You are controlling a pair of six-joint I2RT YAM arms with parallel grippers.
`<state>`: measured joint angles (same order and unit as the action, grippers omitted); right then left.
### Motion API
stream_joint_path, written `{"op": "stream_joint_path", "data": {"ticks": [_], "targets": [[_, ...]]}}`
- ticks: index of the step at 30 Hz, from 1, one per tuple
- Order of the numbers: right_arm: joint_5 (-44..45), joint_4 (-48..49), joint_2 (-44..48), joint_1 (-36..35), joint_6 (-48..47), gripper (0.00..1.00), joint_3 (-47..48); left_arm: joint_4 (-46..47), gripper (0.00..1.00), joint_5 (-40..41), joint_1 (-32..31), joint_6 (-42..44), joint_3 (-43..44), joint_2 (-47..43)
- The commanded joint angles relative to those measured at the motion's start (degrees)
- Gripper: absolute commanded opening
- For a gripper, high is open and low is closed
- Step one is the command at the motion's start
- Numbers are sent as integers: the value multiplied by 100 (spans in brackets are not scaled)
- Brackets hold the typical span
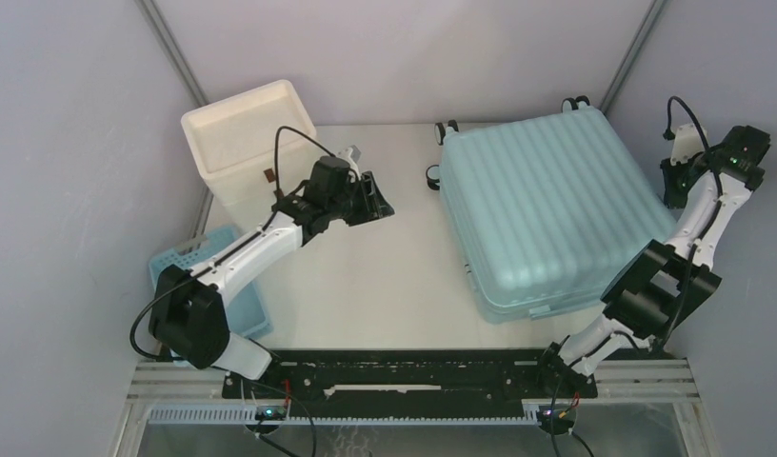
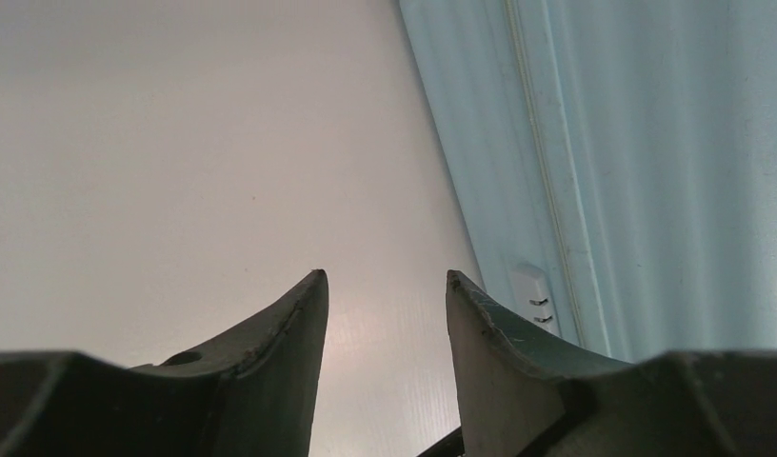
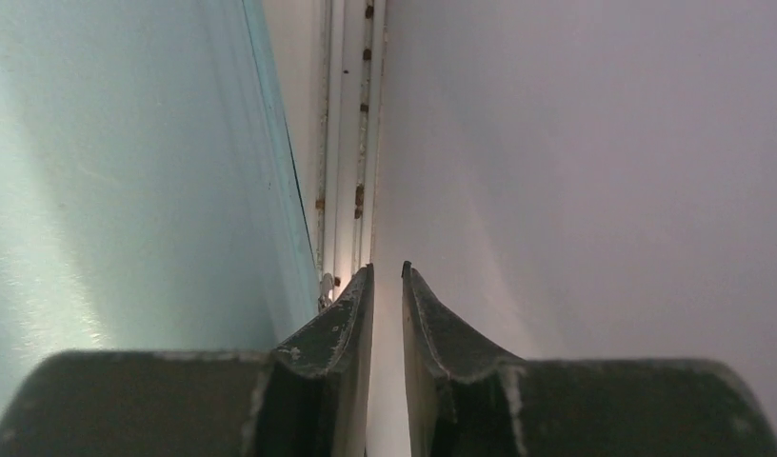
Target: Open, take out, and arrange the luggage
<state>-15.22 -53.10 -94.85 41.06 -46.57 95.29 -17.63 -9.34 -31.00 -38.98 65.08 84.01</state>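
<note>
We see the closed luggage [image 1: 551,205] lying on the surface [image 1: 385,286], our left pincer [image 2: 385,276] apart beside it, our right pincer [image 3: 388,267] nearly together, both empty.

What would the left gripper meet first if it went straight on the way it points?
Probably the luggage side wall; only table lies before the left gripper until then, though depth is unclear.

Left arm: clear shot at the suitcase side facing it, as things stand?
Probably yes. The left gripper points toward the luggage with only bare table between them, and its jaws stand apart, empty. Whether the arm can stretch that far is less certain.
</note>
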Motion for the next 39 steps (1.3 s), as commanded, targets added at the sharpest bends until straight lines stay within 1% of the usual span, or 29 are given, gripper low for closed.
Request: {"op": "stream_joint_path", "data": {"ticks": [1,4,6,8,11,14,18,21,26,29,32,34,36,37,39], "targets": [[-941,-1166,-285,58,-799,25,430,280,54,115,-37,236,376,-38],[-1453,-1937,-400,15,-1130,24,479,348,55,139,-37,265,329,-112],[-1673,-2245,-349,-149,-1258,24,326,372,55,193,-37,304,282,-180],[-1833,-2320,-170,-358,-1280,24,-17,370,56,311,-22,335,229,-260],[-2043,-2194,190,-799,-1041,24,-649,310,56,411,56,353,214,-371],[-2315,-1993,411,-1268,-550,24,-1057,200,56,553,176,389,208,-537],[-2731,-1773,609,-2029,247,24,-1385,113,56,537,370,403,185,-738],[-3057,-1377,786,-2661,927,24,-1571,-12,57,592,488,486,205,-921],[-3497,-582,830,-3651,2130,26,-1644,-236,58,653,679,658,294,-1241],[-3651,-285,821,-4039,2563,27,-1605,-422,61,660,787,784,354,-1467],[-3535,-249,971,-4012,2639,30,-1449,-686,67,742,901,881,356,-1713],[-3458,-345,1157,-3777,2510,34,-1381,-911,74,842,1013,900,338,-1864],[-3473,-579,1353,-3467,2206,41,-1350,-1047,80,820,1169,870,305,-1986],[-3497,-763,1461,-3278,1998,46,-1351,-1098,84,767,1260,834,295,-2007],[-3528,-1124,1648,-3103,1526,55,-1404,-1130,87,576,1503,782,324,-1970]]}}
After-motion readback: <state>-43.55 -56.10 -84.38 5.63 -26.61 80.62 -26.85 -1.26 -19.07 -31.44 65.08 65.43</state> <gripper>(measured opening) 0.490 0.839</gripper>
